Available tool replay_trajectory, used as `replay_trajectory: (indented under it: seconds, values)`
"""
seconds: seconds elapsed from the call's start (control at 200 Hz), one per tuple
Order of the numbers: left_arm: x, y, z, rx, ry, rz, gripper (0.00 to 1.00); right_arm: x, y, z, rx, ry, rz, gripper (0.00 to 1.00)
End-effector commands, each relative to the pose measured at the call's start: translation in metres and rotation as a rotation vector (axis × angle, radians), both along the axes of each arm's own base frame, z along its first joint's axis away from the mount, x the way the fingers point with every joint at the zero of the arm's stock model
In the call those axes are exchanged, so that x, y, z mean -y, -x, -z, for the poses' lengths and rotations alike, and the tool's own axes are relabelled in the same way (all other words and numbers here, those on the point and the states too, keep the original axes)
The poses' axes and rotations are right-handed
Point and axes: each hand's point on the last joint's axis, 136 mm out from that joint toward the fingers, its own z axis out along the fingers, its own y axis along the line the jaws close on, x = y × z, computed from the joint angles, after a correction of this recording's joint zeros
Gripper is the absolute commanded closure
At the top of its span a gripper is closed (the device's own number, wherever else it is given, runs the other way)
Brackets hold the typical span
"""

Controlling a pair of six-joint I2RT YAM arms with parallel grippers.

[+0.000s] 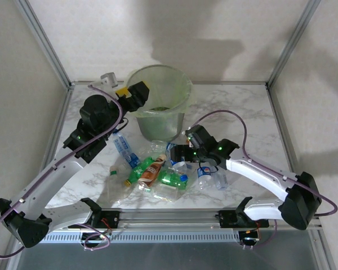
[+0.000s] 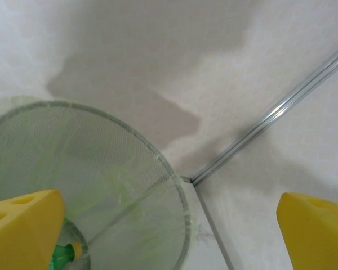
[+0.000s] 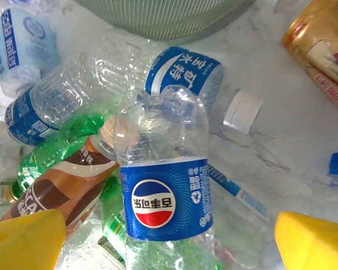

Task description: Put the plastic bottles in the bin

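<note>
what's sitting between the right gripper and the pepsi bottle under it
Nothing visible. The right gripper is open and straddles the Pepsi bottle, which lies on top of the pile with nothing over it. A green bottle and a brown-labelled bottle lie partly under its left side in the wrist view.

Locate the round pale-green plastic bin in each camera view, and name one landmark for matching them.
Top external: the round translucent pale-green plastic bin stands centre back.
Left wrist: the bin sits lower left, seen from above, its rim curving across.
Right wrist: the bin's wall runs along the top edge.
Shared landmark: the white marbled tabletop, in the top external and right wrist views.
</note>
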Motion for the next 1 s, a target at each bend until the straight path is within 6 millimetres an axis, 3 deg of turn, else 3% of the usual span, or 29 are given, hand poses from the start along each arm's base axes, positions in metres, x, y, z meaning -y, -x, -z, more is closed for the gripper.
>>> replay_trajectory:
  seconds: [0.0,0.34,0.996]
  values:
    - [0.0,0.009,-0.009,0.017,0.063,0.034,0.05,-0.012,0.002,0.005,0.0,-0.006,-0.028,0.06]
    - [-0.001,0.007,0.016,-0.056,0.066,0.028,0.09,-0.017,-0.001,0.033,-0.034,0.066,-0.019,0.15]
    - [-0.001,0.003,0.033,-0.095,0.07,0.012,0.11,-0.023,-0.005,0.059,-0.061,0.142,-0.028,0.22]
